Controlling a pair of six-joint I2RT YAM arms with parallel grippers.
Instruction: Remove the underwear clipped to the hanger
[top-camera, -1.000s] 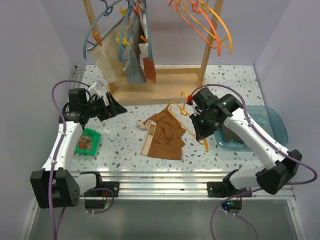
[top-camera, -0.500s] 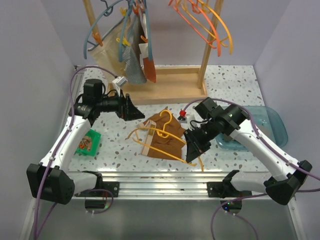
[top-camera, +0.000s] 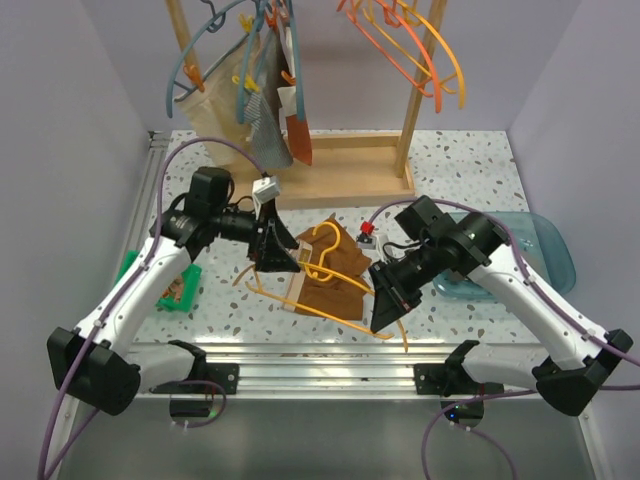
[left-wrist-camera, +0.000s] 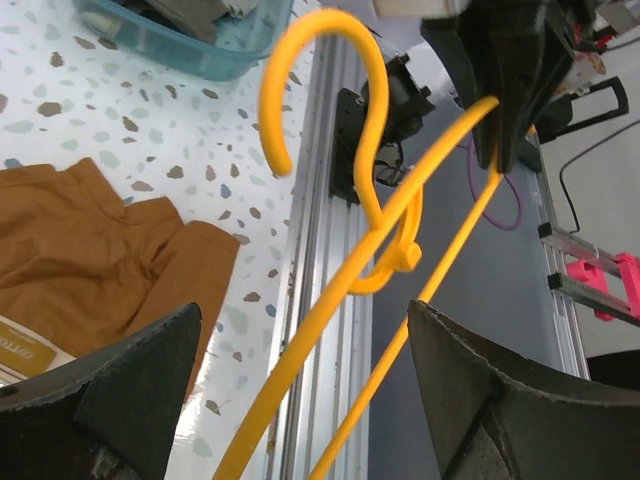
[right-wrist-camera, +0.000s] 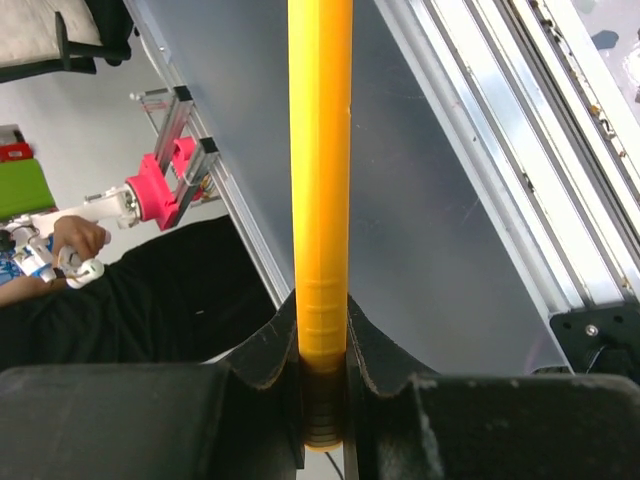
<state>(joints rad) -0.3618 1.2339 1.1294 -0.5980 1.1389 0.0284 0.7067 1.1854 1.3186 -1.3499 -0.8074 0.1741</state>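
The rust-brown underwear (top-camera: 343, 272) lies flat on the table, its pale waistband to the left. The yellow-orange hanger (top-camera: 325, 238) is tilted up over it, hook upward. My right gripper (top-camera: 384, 310) is shut on one end of the hanger's bar (right-wrist-camera: 320, 180). My left gripper (top-camera: 282, 258) is open at the hanger's left side. In the left wrist view the hanger's two bars (left-wrist-camera: 400, 215) pass between my open fingers (left-wrist-camera: 130, 390), and the underwear (left-wrist-camera: 90, 250) lies below. I cannot tell whether a clip still holds the fabric.
A wooden rack (top-camera: 340, 180) at the back holds blue-grey hangers with a beige and a grey cloth (top-camera: 265, 120), and spare orange hangers (top-camera: 430, 60). A teal tray (top-camera: 550, 245) sits at the right, a green box (top-camera: 182, 292) at the left. The table's front rail (top-camera: 320, 352) is close.
My left arm has swung right and now straddles the hanger. My right gripper has drawn the hanger's end toward the front edge, tilting the hanger up over the underwear.
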